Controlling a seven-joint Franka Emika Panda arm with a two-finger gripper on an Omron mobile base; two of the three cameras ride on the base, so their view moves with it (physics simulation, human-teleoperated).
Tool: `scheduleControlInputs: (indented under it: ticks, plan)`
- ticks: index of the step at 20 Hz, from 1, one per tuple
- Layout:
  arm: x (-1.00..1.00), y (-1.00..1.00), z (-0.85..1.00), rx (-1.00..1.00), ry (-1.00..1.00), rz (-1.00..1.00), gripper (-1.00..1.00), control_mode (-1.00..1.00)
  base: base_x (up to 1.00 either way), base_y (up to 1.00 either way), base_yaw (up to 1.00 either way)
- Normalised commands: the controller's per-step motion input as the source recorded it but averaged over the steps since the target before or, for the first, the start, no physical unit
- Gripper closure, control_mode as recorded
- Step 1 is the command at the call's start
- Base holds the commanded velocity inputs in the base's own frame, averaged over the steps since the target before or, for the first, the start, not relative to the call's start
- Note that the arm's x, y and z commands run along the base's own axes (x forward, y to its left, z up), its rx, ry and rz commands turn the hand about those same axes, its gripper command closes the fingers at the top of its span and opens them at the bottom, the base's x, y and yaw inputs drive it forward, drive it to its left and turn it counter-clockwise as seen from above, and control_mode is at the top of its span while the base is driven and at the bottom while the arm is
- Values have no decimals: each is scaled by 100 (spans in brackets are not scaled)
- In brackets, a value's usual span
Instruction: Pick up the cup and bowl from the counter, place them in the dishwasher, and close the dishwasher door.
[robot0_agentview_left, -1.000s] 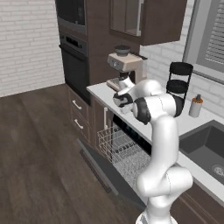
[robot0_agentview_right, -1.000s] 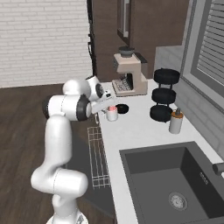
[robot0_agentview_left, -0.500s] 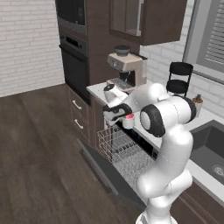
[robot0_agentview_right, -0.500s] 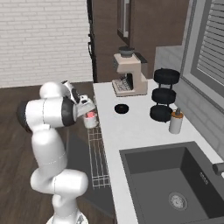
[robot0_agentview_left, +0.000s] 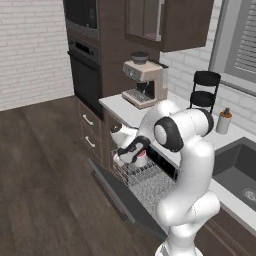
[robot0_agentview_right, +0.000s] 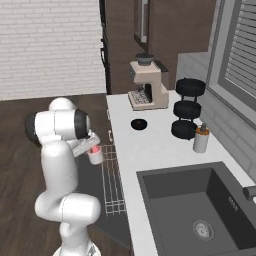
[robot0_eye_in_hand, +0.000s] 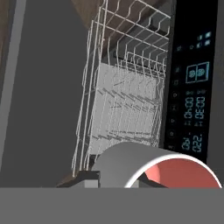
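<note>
Simulated kitchen, pale counter (robot0_agentview_right: 150, 160) over dark cabinets, dishwasher door (robot0_agentview_left: 117, 192) folded down flat. Gripper (robot0_agentview_right: 93, 151) clenched on the cup (robot0_agentview_right: 95, 155), red top showing, held out over the pulled-out wire rack (robot0_agentview_left: 145, 182) just off the counter edge. Beyond, control strip (robot0_eye_in_hand: 192, 87) of the dishwasher (robot0_eye_in_hand: 131, 87) beside the rack. Black bowl (robot0_agentview_right: 138, 124) left on the counter near the coffee machine (robot0_agentview_right: 147, 85). Risk: cup tipping over between tines if released too high or tilted

Counter (robot0_agentview_right: 150, 150), pale: bowl (robot0_agentview_right: 138, 124) before coffee machine (robot0_agentview_right: 148, 85); three-tier stand (robot0_agentview_right: 187, 108) and pump bottle (robot0_agentview_right: 201, 139) beside it.
</note>
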Motion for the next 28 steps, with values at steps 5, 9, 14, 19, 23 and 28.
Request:
scheduleControlInputs:
  ticks: [5,9,14,19,23,28]
  plan:
    - [48,-2,-71,-16,0,15,100,-100,0,0,0]
    - [28,-2,-71,-12,1,12,100,-100,0,0,0]
    - [16,-12,-45,-1,0,7,100,-100,0,0,0]
    - [18,-23,-24,0,0,7,100,-100,0,0,0]
    - [20,-29,-35,1,2,11,100,-100,0,0,0]
    - [27,-25,-58,1,6,13,100,-100,0,0,0]
